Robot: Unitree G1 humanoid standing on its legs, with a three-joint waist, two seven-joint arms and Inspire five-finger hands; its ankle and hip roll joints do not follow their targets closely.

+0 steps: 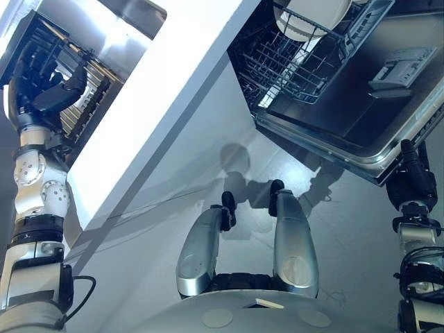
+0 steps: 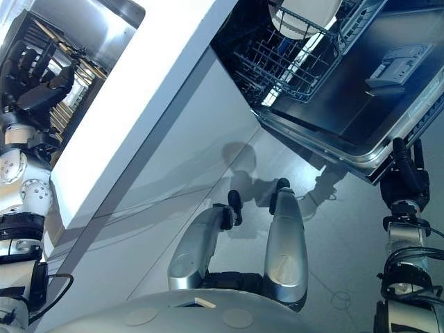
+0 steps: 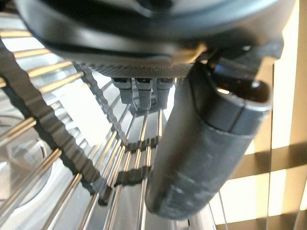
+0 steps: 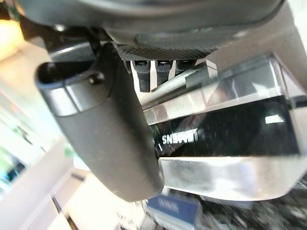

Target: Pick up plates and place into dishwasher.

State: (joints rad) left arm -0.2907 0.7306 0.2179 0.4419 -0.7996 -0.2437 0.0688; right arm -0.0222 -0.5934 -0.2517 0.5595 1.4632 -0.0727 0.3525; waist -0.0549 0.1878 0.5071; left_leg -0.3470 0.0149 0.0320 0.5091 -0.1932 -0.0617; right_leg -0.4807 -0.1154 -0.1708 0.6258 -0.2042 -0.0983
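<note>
Right hand (image 1: 415, 182) at 4 o'clock, just under the front edge of the dishwasher door (image 1: 361, 118), which is folded down. In its wrist view the thumb (image 4: 103, 127) lies against the door's shiny edge and the fingertips (image 4: 158, 72) touch it; fingers look straight, not clamped on anything.

Left hand (image 1: 43, 82) at 10 o'clock, over the drying rack (image 1: 87, 104) beside the white counter (image 1: 166, 90). Thumb (image 3: 206, 143) and fingertips (image 3: 141, 93) sit just over the rack wires; loosely bent, gripping nothing.

1 white plate (image 1: 312, 17) stands upright in the dishwasher rack (image 1: 291, 66) at 1 o'clock, beyond the door.
</note>
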